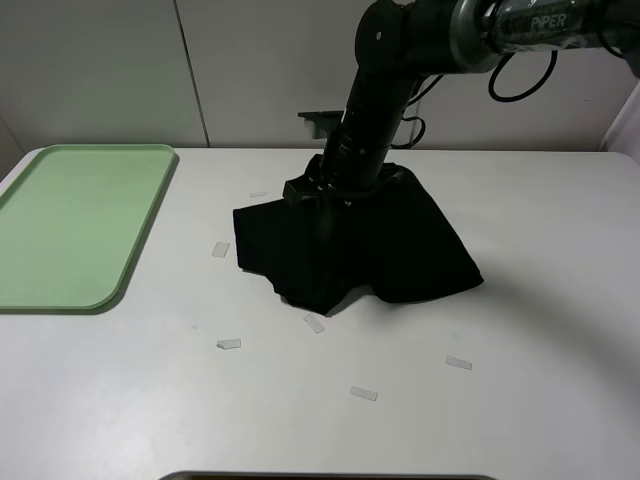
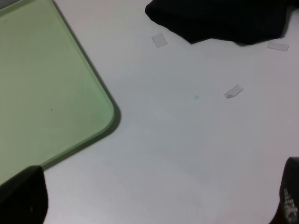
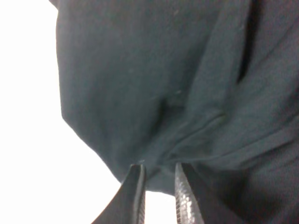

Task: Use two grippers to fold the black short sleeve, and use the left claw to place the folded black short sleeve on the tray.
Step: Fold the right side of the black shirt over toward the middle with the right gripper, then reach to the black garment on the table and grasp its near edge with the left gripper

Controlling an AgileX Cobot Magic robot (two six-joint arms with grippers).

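Note:
The black short sleeve (image 1: pixel 400 250) lies crumpled on the white table, right of centre, with its middle pulled up into a peak. My right gripper (image 1: pixel 322 192) reaches in from the upper right and is shut on that raised fold; the right wrist view shows its fingertips (image 3: pixel 138 186) pinching the black cloth (image 3: pixel 154 93). The green tray (image 1: pixel 80 220) sits empty at the far left. My left gripper (image 2: pixel 156 198) is open and empty above the bare table near the tray's corner (image 2: pixel 46 84). The shirt's edge (image 2: pixel 224 18) lies well beyond it. The left arm is out of the exterior view.
Small pieces of clear tape lie on the table around the shirt (image 1: pixel 220 249) (image 1: pixel 229 344) (image 1: pixel 314 323) (image 1: pixel 364 394) (image 1: pixel 458 362). A dark bracket (image 1: pixel 318 120) juts out from the right arm.

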